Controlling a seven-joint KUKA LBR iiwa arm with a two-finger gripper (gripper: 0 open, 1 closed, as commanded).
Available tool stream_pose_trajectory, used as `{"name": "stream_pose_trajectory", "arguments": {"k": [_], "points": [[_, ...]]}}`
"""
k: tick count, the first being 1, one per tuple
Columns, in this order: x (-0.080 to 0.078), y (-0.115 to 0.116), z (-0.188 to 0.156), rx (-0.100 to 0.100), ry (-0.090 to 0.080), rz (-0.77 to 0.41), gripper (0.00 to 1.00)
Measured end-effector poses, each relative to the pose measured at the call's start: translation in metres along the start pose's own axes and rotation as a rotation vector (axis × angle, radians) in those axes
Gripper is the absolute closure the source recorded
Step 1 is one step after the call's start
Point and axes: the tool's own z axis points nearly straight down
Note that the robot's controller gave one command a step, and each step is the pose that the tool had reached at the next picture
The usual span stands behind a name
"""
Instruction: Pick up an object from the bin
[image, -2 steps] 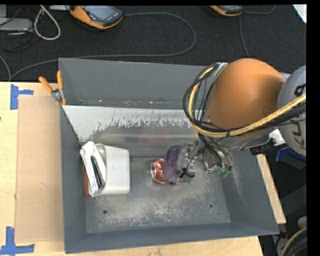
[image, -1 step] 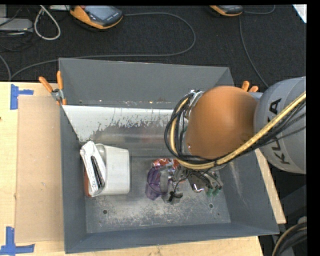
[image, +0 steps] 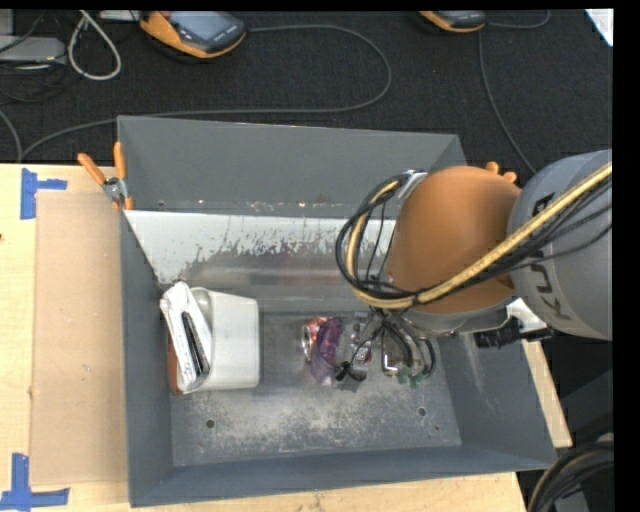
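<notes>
**Grey bin, arm low beside a purple wrapper**

Black flooring (image: 300, 70) lay behind the bin in the camera view. Thin dark cables (image: 340, 100) looped across it, and an orange-and-black device (image: 195, 30) was cut off at the top edge.

On this side of the flooring sat the grey metal bin (image: 280, 165), with sloping walls. Its floor and back wall were dusted with pale specks.

The arm came in from the right, and its rounded orange wrist cover (image: 450, 235) hid much of the bin's right half. A bundle of black and yellow cables (image: 365, 250) curved round the left side of the cover.

Below the cover, the gripper (image: 350, 368) was down near the bin floor, a little right of the middle. It was a tangle of dark metal and wire, so I could not tell whether it was open or closed.

Just to its left, touching it or nearly so, lay a small crumpled purple and pink wrapper-like thing (image: 325, 345). The gripper covered the wrapper's right edge, and nothing showed whether the wrapper was gripped.

Well apart, at the left of the floor, a white rounded boxy object (image: 232, 340) lay on its side. A black-and-white flat part and a brownish strip sat at its left end, and what they were was hard to make out.
</notes>
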Motion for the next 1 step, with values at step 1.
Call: {"name": "stream_pose_trajectory", "arguments": {"k": [1], "points": [[0.0086, 0.0378, 0.0414, 0.001, 0.01, -0.362, 1.0]]}}
